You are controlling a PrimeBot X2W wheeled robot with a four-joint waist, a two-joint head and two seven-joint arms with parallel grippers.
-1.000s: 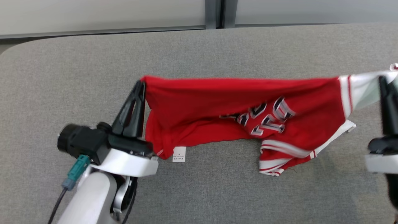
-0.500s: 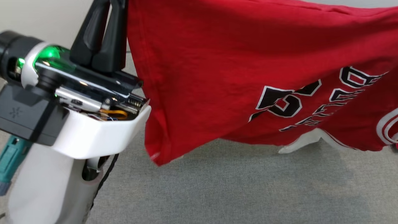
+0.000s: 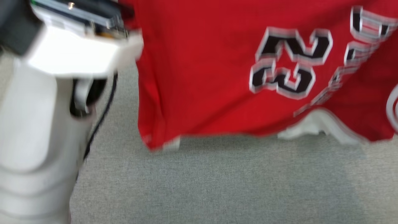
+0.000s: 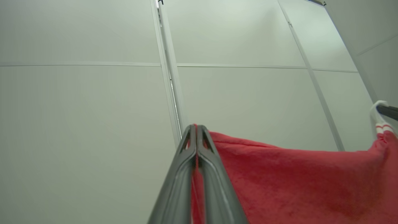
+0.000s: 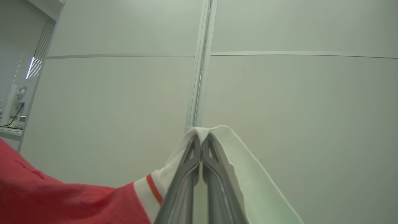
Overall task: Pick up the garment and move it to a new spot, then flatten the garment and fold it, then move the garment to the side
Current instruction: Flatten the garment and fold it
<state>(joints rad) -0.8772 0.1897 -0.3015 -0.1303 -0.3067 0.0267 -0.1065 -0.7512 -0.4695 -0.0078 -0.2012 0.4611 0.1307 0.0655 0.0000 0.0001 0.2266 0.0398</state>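
though blurred, shows the garment (image 3: 202, 62) plainly enough in the head view: red, spread like a sheet in the air over the grey fabric table (image 3: 217, 186), with a black-and-white number 23 (image 3: 289, 62) across it and a white trimmed part (image 3: 317, 126) drooping at the lower edge. cannot tell whether that lower edge touches the table. at the left of that view, a pale forearm (image 3: 34, 124) and white wrist housing (image 3: 80, 59), just beside the red cloth's side edge. in the left wrist view, left gripper (image 4: 196, 127) with both fingers pressed together on a red corner of the cloth, pinched between them. in the right wrist view, right gripper (image 5: 201, 137) clamped tight on a white fold, with cloth draped over both fingertips and a red-striped band just below. far right in the left wrist view, a dark finger (image 4: 388, 112) at that white end, with red cloth stretched between the two grips. behind both, pale wall panels (image 5: 279, 109).
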